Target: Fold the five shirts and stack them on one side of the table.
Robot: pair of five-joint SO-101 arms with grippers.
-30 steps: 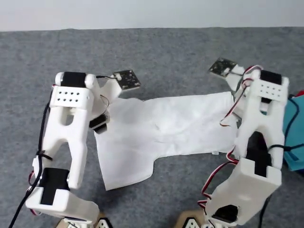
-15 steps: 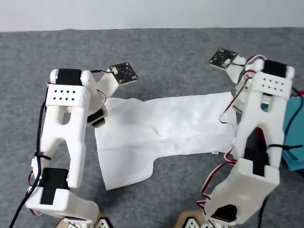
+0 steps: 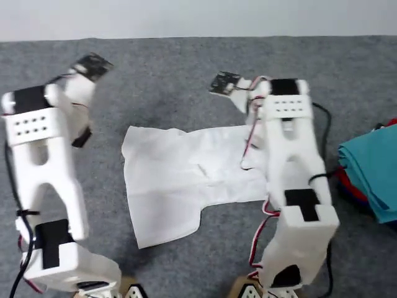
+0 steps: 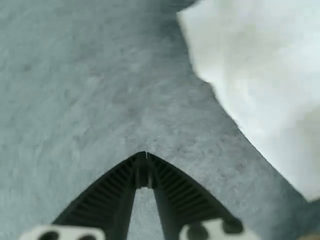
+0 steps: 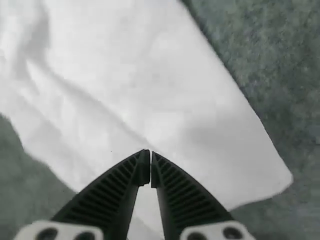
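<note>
A white shirt (image 3: 180, 177) lies folded in half lengthwise on the grey carpeted table (image 3: 186, 81), one sleeve pointing toward the front edge. In the left wrist view, my left gripper (image 4: 145, 156) is shut and empty, hanging over bare carpet with the white shirt (image 4: 260, 75) off to one side. My left arm (image 3: 37, 124) stands left of the shirt, clear of it. Seen from the right wrist, my right gripper (image 5: 147, 153) is shut just above the white shirt (image 5: 125, 85), near its edge. My right arm (image 3: 288, 130) covers the shirt's right end.
A pile of folded shirts (image 3: 372, 171), teal on top with red showing beneath, sits at the table's right edge. Bare carpet stretches behind the shirt and between the two arm bases at the front.
My left arm has swung left, off the shirt's collar end. My right arm has moved left from the shirt's right edge to above its right half. The shirt has stayed in place.
</note>
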